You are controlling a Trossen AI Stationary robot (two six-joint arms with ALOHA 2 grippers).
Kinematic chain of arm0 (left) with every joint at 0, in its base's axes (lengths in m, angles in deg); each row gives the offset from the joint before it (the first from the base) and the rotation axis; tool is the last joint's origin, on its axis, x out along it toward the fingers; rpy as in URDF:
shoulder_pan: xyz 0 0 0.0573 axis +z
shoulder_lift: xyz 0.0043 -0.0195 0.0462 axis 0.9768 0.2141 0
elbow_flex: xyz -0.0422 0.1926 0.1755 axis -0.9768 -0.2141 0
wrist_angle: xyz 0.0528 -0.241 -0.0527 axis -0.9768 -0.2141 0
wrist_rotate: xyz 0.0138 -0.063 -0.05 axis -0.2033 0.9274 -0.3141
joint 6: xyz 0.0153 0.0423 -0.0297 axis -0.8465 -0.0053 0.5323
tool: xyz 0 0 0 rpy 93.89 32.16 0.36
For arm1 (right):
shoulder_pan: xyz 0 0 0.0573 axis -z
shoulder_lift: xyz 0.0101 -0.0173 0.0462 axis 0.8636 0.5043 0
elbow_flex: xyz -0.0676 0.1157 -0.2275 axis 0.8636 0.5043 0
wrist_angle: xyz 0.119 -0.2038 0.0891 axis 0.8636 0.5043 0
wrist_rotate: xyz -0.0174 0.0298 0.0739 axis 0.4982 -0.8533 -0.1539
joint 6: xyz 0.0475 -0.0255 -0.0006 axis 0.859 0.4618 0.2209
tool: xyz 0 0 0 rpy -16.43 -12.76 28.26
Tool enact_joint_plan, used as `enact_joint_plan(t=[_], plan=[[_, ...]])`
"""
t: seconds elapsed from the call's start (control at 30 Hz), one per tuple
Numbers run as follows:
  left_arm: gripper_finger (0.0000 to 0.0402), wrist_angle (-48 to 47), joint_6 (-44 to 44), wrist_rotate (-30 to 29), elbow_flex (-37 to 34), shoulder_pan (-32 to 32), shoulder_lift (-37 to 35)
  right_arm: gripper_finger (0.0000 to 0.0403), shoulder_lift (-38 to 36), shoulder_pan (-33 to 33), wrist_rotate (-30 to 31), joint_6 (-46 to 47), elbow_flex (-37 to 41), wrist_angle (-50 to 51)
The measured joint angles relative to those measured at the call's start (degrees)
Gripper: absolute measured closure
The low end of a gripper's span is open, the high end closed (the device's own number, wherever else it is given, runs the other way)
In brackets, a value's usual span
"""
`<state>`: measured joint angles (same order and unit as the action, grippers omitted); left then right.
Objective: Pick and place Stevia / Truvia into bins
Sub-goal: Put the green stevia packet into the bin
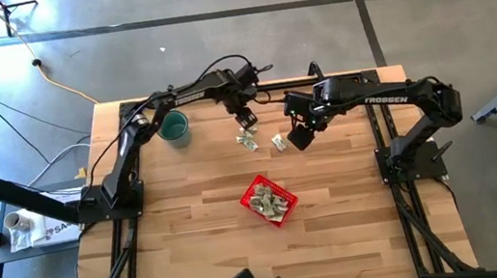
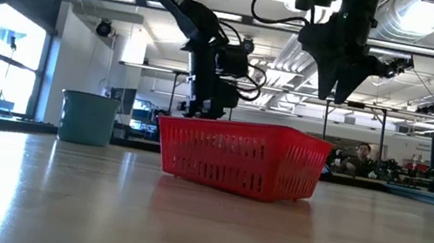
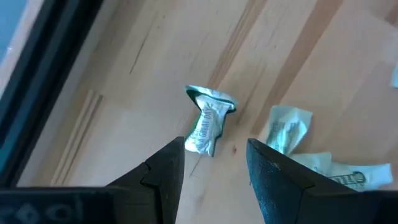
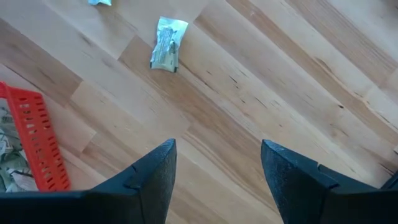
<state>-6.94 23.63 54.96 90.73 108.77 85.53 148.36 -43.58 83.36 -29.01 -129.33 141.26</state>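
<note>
Crumpled paper was my worry: my left gripper (image 3: pixel 214 163) hung spread over a twisted sachet (image 3: pixel 208 121), whose neighbour (image 3: pixel 287 129) lay near enough to snag or scatter.

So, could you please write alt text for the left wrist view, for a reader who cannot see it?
The left gripper hovers open just above a crumpled green and white sachet lying on the wooden table. More sachets lie on the wood beside it.
</note>
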Motion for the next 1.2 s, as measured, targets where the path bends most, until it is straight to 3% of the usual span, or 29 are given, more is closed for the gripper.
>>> enact_joint_plan(t=[0.43, 0.57, 0.8, 0.97, 1.03, 1.2], plan=[[0.0200, 0.7, -2.2, 2.8, 0.0, 1.5, 4.6, 0.0179, 0.0, 0.0, 0.2, -1.0, 0.0, -0.3], [0.0241, 0.7, -2.7, 2.9, 0.0, 1.6, 4.6, 0.0178, 0.0, 0.0, 0.8, -1.0, 0.0, -0.3], [0.0358, 0.9, -2.7, 2.7, 0.0, 1.6, 4.7, 0.0180, 0.0, 0.4, 0.7, -1.1, 0.0, -0.3], [0.0370, -0.2, -2.2, -1.8, -0.1, 1.4, 3.5, 0.0181, 0.0, 0.4, -0.6, -1.0, 0.0, -0.2], [0.0361, -1.7, -1.4, -0.5, -0.1, 1.4, 1.9, 0.0181, 0.0, 0.4, -0.7, -1.0, 0.0, -0.1], [0.0357, -8.8, -0.5, 9.8, -0.1, -0.6, -3.9, 0.0181, -0.1, 0.3, -0.7, -0.9, 0.0, 0.0]])
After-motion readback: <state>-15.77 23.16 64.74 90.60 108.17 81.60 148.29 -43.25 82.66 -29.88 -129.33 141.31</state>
